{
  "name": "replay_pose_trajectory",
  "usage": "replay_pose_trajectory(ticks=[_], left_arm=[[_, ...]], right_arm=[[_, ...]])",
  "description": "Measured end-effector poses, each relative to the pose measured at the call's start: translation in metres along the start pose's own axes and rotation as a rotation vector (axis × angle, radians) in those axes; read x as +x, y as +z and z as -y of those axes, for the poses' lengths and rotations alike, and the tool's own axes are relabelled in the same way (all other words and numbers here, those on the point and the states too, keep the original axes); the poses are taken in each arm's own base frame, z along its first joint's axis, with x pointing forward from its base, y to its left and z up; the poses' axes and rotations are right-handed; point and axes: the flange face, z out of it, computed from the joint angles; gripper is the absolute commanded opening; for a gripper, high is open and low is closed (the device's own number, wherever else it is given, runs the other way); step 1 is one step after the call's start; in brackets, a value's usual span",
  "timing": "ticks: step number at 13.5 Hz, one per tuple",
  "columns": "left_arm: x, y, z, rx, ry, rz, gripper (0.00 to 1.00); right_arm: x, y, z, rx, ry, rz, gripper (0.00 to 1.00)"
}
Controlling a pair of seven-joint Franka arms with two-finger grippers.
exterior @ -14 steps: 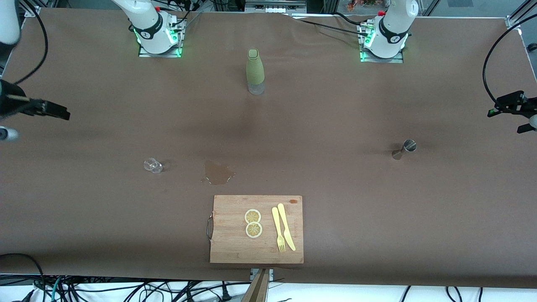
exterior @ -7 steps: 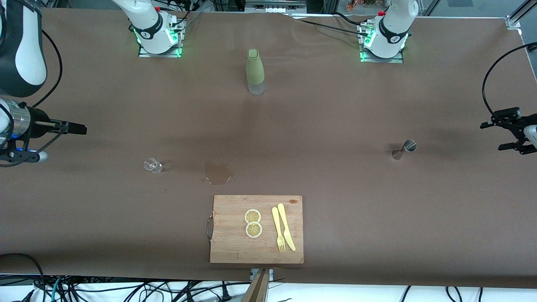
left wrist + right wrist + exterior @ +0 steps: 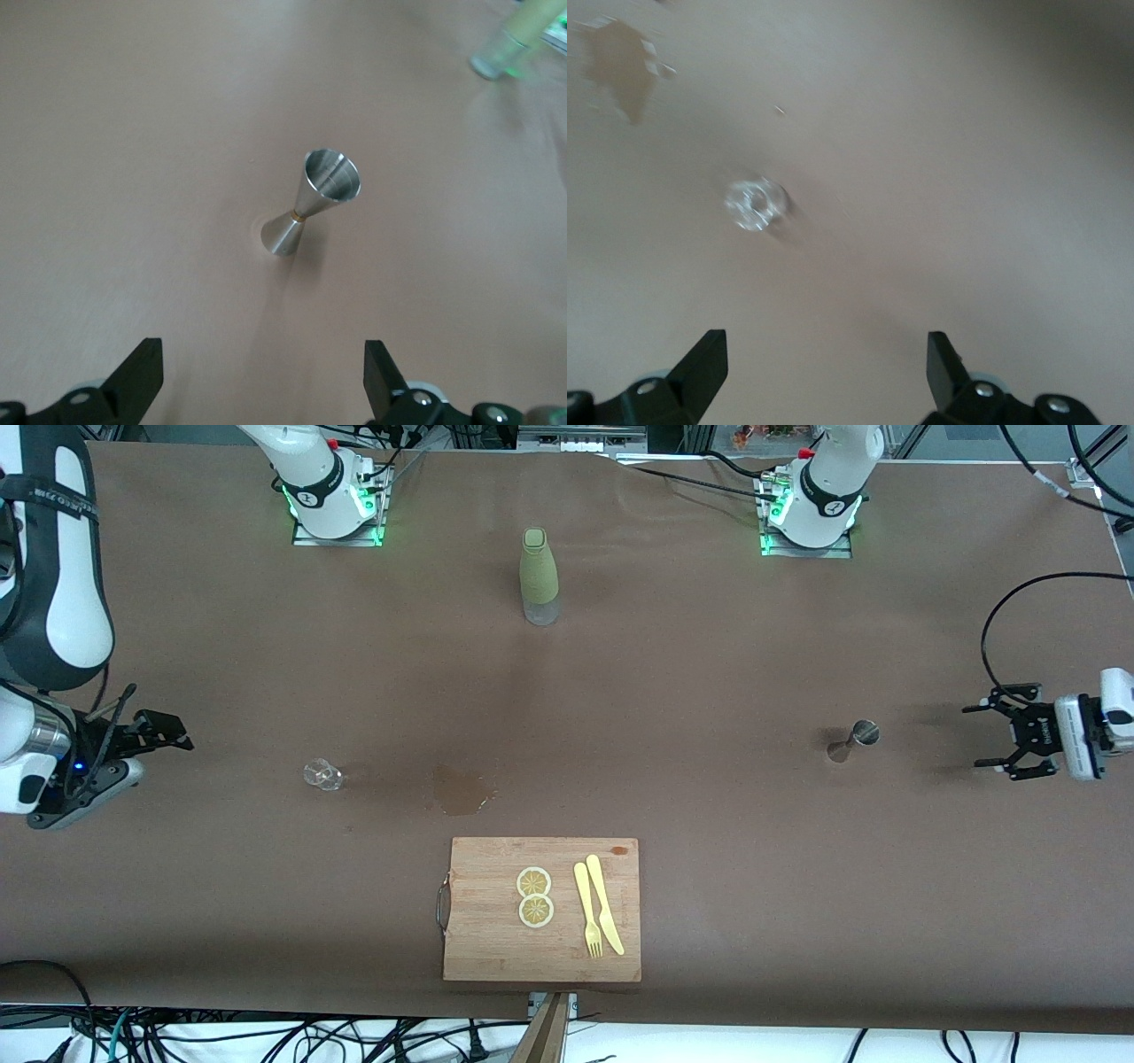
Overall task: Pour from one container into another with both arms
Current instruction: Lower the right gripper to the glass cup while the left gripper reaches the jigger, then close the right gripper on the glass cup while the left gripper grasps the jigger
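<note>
Front view: both my arms have swung in from the desk's ends. My left gripper (image 3: 999,742), fingers spread, now hovers beside the jigger (image 3: 854,740); my right gripper (image 3: 168,731) nears the glass (image 3: 322,774). Left wrist view: jigger (image 3: 312,212) upright, ahead between released fingers. Right wrist view: glass (image 3: 756,203) ahead, fingers apart. Grasping comes next, I judge.

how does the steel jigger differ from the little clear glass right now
The jigger is shiny opaque steel, an hourglass of two cones; the glass is clear and colourless. The jigger stands toward the left arm's end of the table, in front of the open left gripper; the glass stands toward the right arm's end, before the open right gripper, beside a brown spill. Both are small, upright and untouched.
</note>
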Motion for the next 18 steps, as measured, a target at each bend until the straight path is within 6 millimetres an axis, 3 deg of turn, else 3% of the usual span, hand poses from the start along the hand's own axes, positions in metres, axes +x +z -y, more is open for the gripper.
replay_pose_trajectory(ticks=[3, 5, 8, 11, 16, 18], left_arm=[[-0.034, 0.045, 0.006, -0.039, 0.184, -0.102, 1.00], [-0.046, 0.072, 0.005, -0.071, 0.287, -0.181, 1.00], [-0.056, 0.109, 0.005, -0.107, 0.389, -0.295, 1.00], [-0.055, 0.148, 0.008, -0.111, 0.442, -0.409, 1.00], [-0.044, 0.174, 0.012, -0.094, 0.437, -0.496, 1.00], [-0.038, 0.179, 0.014, -0.092, 0.456, -0.508, 0.94]], right_arm=[[0.000, 0.036, -0.014, 0.102, -0.187, -0.087, 1.00], [-0.002, 0.062, -0.020, 0.163, -0.301, -0.132, 1.00], [0.004, 0.102, -0.017, 0.256, -0.475, -0.258, 1.00], [-0.003, 0.142, -0.019, 0.324, -0.559, -0.348, 1.00], [-0.032, 0.204, -0.034, 0.380, -0.654, -0.502, 1.00], [-0.040, 0.224, -0.040, 0.385, -0.683, -0.555, 1.00]])
